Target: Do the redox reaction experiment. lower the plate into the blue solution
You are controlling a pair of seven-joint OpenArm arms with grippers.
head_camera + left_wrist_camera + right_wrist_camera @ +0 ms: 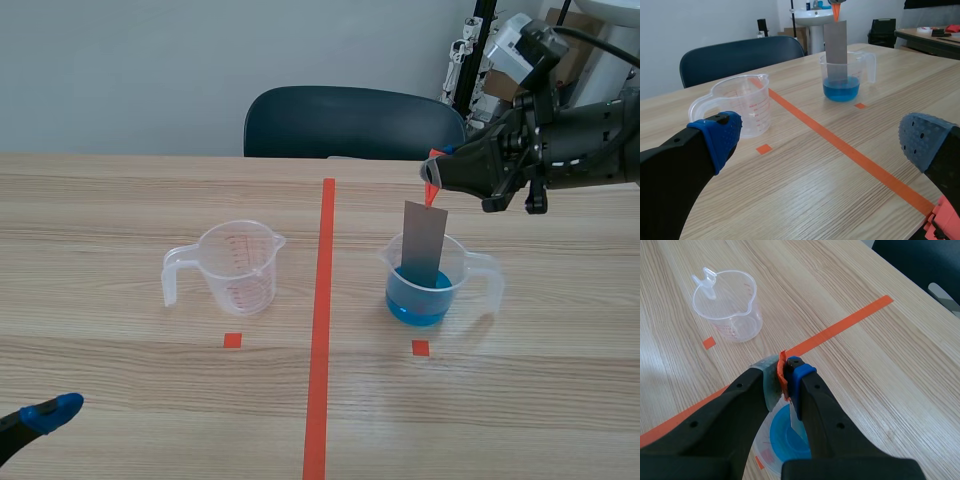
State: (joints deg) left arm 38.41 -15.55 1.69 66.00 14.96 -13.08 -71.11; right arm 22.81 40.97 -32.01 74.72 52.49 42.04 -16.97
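Now we are pinching the flat grey plate in our right gripper, its end dipping into blue solution in the clear beaker; left gripper spread wide.

Ahead of the left gripper, fingers spread, a grey plate stands in the blue solution.
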